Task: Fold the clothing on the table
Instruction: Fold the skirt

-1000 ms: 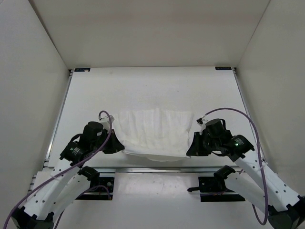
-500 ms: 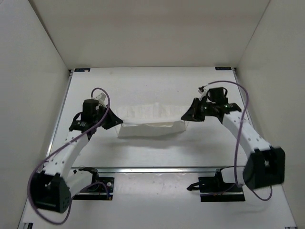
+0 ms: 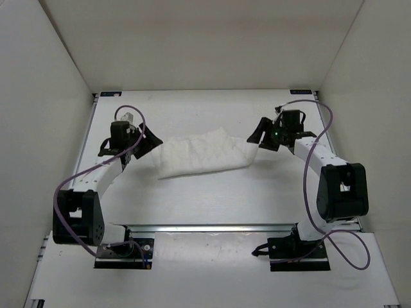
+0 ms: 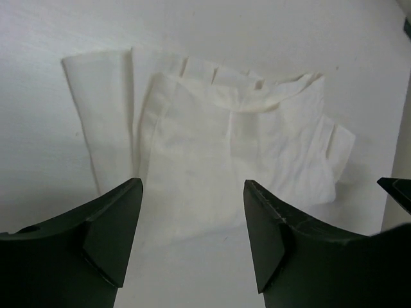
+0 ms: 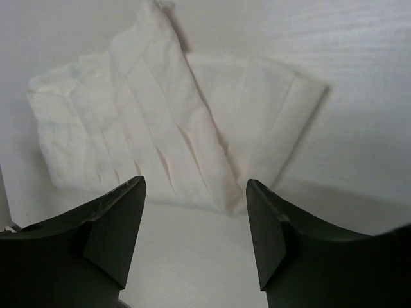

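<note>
The left fingers (image 4: 112,224) stand apart with nothing clamped between them. In the left wrist view the clothing (image 3: 202,153) shows through the gap, lying flat beyond the tips. The right fingers (image 5: 112,224) are spread the same way and grip nothing, with the clothing's other end visible past them.

From above, each pair of fingers sits at one end of the clothing, the left pair just beside its left end and the right pair just beside its right end. Whether either touches the fabric cannot be told.

The clothing lies as a doubled band of white pleated fabric, one layer over another, with a strip of the lower layer showing along one edge. It rests on the surface (image 3: 205,112), slightly slanted with its right end farther from the arm bases.

The left arm (image 3: 96,176) and right arm (image 3: 314,154) reach in toward the clothing from either side, each trailing a purple cable (image 3: 64,186). The silver rail (image 3: 212,227) runs on the near side of the clothing, well apart from it.
</note>
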`<action>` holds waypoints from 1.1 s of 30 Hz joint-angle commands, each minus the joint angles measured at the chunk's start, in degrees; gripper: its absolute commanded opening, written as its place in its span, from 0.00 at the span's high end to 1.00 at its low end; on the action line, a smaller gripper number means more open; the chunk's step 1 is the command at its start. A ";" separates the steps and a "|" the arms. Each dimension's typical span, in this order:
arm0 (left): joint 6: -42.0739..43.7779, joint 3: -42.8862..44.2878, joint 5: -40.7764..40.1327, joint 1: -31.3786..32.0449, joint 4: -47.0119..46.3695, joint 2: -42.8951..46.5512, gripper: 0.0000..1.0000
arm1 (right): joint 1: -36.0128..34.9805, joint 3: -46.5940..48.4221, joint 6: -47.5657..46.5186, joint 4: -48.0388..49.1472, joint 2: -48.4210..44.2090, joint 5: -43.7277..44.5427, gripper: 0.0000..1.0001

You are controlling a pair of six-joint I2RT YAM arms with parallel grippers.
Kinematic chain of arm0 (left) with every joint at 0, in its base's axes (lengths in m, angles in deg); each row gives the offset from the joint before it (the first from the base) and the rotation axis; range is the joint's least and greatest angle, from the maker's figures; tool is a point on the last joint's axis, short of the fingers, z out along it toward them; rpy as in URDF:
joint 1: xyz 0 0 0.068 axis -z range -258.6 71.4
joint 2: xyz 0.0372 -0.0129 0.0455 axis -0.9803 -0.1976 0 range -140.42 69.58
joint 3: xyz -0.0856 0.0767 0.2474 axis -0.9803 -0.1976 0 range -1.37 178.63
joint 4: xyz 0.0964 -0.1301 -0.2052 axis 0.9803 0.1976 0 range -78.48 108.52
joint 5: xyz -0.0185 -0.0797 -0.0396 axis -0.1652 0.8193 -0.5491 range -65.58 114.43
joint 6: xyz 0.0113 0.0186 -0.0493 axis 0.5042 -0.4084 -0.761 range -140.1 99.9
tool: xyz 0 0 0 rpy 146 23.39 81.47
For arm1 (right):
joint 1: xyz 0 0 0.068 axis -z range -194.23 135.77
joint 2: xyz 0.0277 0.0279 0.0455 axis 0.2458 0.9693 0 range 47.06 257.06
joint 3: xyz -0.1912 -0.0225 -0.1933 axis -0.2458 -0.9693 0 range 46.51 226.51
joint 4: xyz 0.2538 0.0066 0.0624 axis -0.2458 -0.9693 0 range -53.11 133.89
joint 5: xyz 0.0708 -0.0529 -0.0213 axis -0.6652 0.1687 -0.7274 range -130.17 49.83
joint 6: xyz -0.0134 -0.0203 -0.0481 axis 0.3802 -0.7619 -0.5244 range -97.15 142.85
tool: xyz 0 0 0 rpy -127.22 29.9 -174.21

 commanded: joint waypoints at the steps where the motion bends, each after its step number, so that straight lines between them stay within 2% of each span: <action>1: 1.69 -6.21 -3.02 1.89 1.55 6.03 0.25 | 0.37 -7.67 0.28 4.52 -3.74 0.39 0.38; 6: 2.73 -13.25 -7.24 4.70 2.69 10.35 0.23 | 0.29 -11.83 1.86 5.59 -0.76 -2.06 0.35; 9: 3.70 -14.85 -8.82 5.49 4.27 10.35 0.23 | -1.72 -10.34 2.66 8.39 2.84 -3.39 0.35; 16: 4.41 -18.19 -10.94 6.91 2.70 5.35 0.23 | -6.04 -5.06 4.85 7.70 11.28 -4.01 0.37; 19: 3.28 -17.49 -10.50 7.69 0.77 2.46 0.22 | -7.18 -5.15 5.21 8.23 10.85 -3.12 0.53; 21: 2.66 -16.35 -9.71 8.48 -1.51 0.52 0.24 | -6.22 -5.59 5.30 8.31 10.76 -3.74 0.80; 22: 1.96 -16.08 -9.19 9.18 -2.13 -1.06 0.25 | -5.70 -5.94 5.73 8.40 10.67 -3.92 0.87; 23: 1.43 -15.29 -8.83 9.71 -3.53 -2.64 0.39 | -5.08 -6.38 5.13 8.49 10.24 -3.83 0.99; 24: 1.42 -14.24 -7.87 10.50 -4.33 -4.39 0.62 | -4.64 -6.47 4.77 7.53 9.54 -3.39 1.00; 25: 1.25 -13.45 -7.17 10.68 -4.95 -5.37 0.75 | -4.03 -6.30 4.07 6.39 8.83 -3.04 1.00; 26: 0.90 -12.48 -6.64 11.90 -5.39 -7.21 0.94 | -3.32 -6.29 3.54 5.08 8.30 -2.69 1.00; 27: 0.72 -11.43 -5.76 13.48 -6.18 -8.44 1.00 | -2.10 -6.21 2.23 3.41 7.34 -2.08 1.00; 33: -3.14 -8.61 -3.64 21.13 -11.62 -13.28 1.00 | 3.62 3.08 -6.65 -15.99 -0.31 5.74 1.00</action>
